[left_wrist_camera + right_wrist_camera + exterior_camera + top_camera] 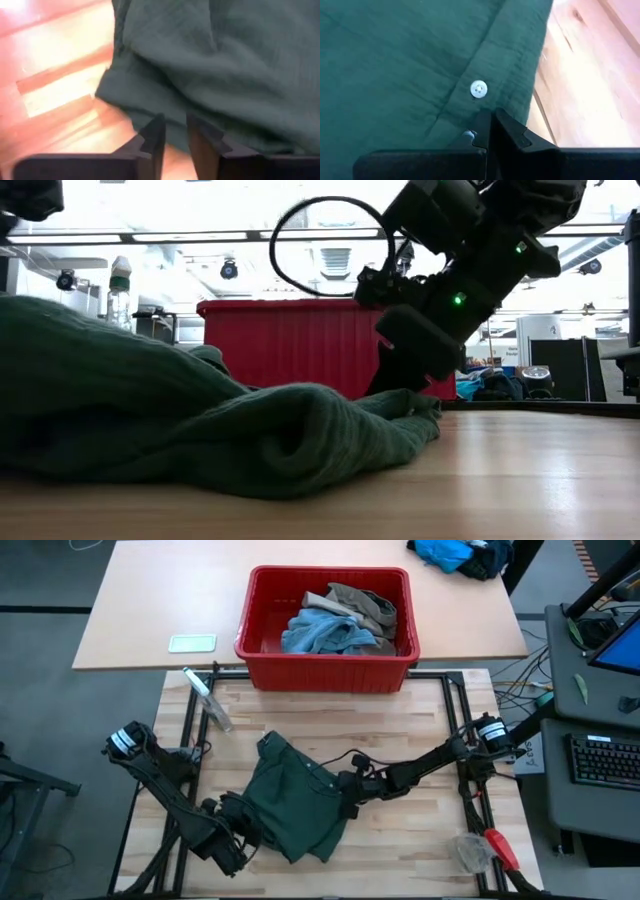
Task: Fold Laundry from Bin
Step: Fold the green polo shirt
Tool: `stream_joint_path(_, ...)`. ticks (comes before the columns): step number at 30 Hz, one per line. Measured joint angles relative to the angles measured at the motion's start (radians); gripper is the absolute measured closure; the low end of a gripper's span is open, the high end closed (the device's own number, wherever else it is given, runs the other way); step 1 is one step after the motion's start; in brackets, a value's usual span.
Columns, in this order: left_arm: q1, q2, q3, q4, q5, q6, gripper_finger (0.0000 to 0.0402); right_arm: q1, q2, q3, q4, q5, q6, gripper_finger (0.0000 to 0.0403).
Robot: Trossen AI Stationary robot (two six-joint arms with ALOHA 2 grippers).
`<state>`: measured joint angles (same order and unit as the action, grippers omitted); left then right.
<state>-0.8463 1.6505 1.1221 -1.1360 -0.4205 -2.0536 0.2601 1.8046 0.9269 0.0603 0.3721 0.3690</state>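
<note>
High view: dark green shirt (pixel 295 802) spread mid-table, long axis running from the red bin (pixel 327 668) side toward the near edge. Left gripper (pixel 243 830) at the near-left hem, right gripper (pixel 350 790) at the buttoned front edge (only the right touching cloth).

Low view: right gripper (pixel 400 385) pressed onto the front edge; left not visible.

Left wrist: fingers (pixel 152 137) narrowly parted, hem just ahead, apparently loosening.

Right wrist: fingers (pixel 482 131) pinched closed on the front edge beside a white button (pixel 478 89), seen only here.

This is a robotics lab: a pale wooden bench (pixel 420 725) in a black metal frame (pixel 190 730), a grey desk with a black keyboard (pixel 605 760) at 3 o'clock, loose cables (pixel 520 680), long ceiling lights (pixel 200 235) behind.
</note>
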Motion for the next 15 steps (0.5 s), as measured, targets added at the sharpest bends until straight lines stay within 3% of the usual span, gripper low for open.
stream_joint_path(5, 0.022, 0.0, -0.027, 0.046, -0.116, -0.005, 0.0256, 0.008, -0.001, 0.0, 0.018, -0.013, 0.0, 0.039)
stream_joint_path(9, 0.047, 0.003, -0.059, 0.049, -0.128, -0.006, 0.0202, 0.015, -0.002, 0.0, 0.023, -0.013, -0.001, 0.039)
stream_joint_path(15, 0.05, 0.021, -0.07, 0.056, -0.164, -0.001, 0.0166, 0.026, -0.002, 0.0, 0.026, -0.013, 0.005, 0.039)
